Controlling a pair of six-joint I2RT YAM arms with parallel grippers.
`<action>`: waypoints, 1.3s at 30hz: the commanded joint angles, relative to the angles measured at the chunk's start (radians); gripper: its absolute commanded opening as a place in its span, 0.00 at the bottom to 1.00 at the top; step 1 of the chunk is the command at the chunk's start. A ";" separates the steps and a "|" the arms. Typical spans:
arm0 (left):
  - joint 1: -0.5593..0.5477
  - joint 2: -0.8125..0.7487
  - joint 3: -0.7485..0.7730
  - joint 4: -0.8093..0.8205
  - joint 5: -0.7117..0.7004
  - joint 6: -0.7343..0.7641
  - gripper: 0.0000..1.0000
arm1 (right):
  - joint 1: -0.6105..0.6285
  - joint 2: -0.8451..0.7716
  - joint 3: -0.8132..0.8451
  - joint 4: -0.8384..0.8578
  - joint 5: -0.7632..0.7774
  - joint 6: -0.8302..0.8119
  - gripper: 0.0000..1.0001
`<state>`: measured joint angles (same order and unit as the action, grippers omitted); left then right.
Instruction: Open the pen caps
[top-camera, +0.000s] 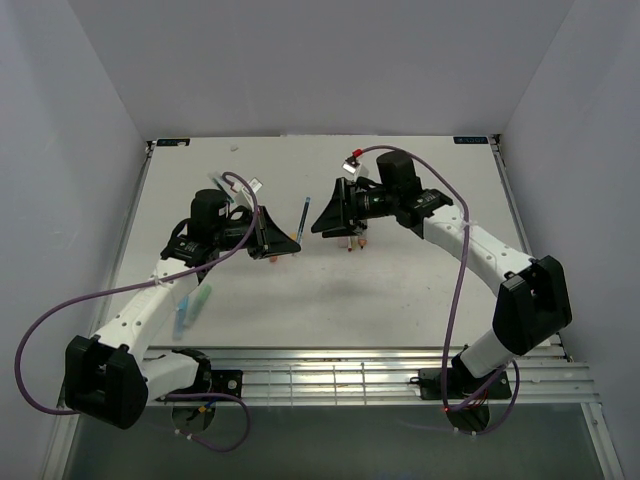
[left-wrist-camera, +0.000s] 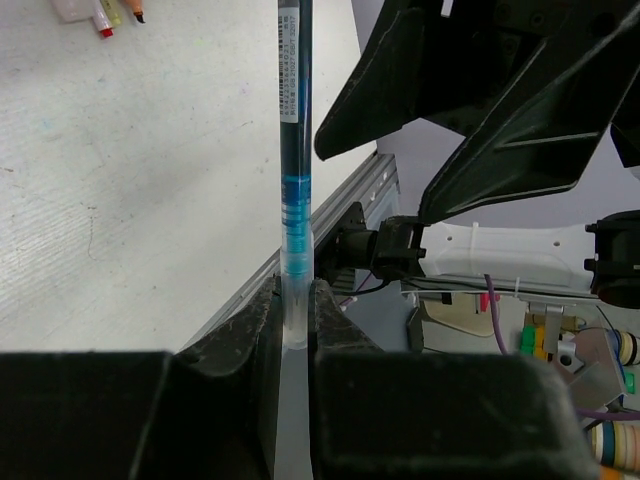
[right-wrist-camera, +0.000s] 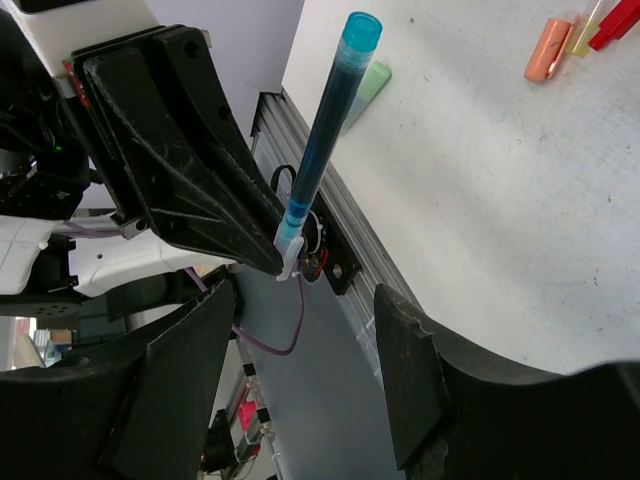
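Observation:
A slim blue pen (top-camera: 302, 217) is held off the table (top-camera: 400, 290). My left gripper (left-wrist-camera: 296, 325) is shut on its clear cap end (left-wrist-camera: 294, 300), and the blue barrel (left-wrist-camera: 292, 110) sticks straight out from the fingers. In the right wrist view the same pen (right-wrist-camera: 326, 125) slants up from the clear cap (right-wrist-camera: 289, 251) pinched in the left gripper's black finger (right-wrist-camera: 180, 150). My right gripper (right-wrist-camera: 300, 375) faces it with jaws wide apart and nothing between them, a little short of the barrel's free end. In the top view the right gripper (top-camera: 320, 222) sits just right of the pen.
Orange (right-wrist-camera: 546, 49), yellow (right-wrist-camera: 581, 37) and red (right-wrist-camera: 612, 24) pieces lie together on the table below the right gripper. A green pen (top-camera: 201, 298) and a blue one (top-camera: 182, 320) lie near the left arm. A metal rail (top-camera: 350, 368) runs along the near edge.

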<state>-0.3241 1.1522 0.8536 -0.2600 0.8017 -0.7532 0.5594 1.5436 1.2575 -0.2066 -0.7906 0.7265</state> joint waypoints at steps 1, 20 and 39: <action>-0.007 -0.008 0.016 0.028 0.033 -0.005 0.00 | 0.023 0.024 0.025 0.078 -0.024 0.045 0.64; -0.021 -0.042 -0.022 0.053 0.051 -0.044 0.00 | 0.080 0.164 0.092 0.151 -0.015 0.133 0.49; -0.038 -0.002 0.061 -0.346 -0.332 0.080 0.00 | 0.106 0.369 0.651 -0.631 0.746 -0.170 0.08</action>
<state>-0.3531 1.1591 0.8845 -0.4278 0.5858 -0.7067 0.6979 1.9030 1.8076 -0.6189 -0.3840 0.6605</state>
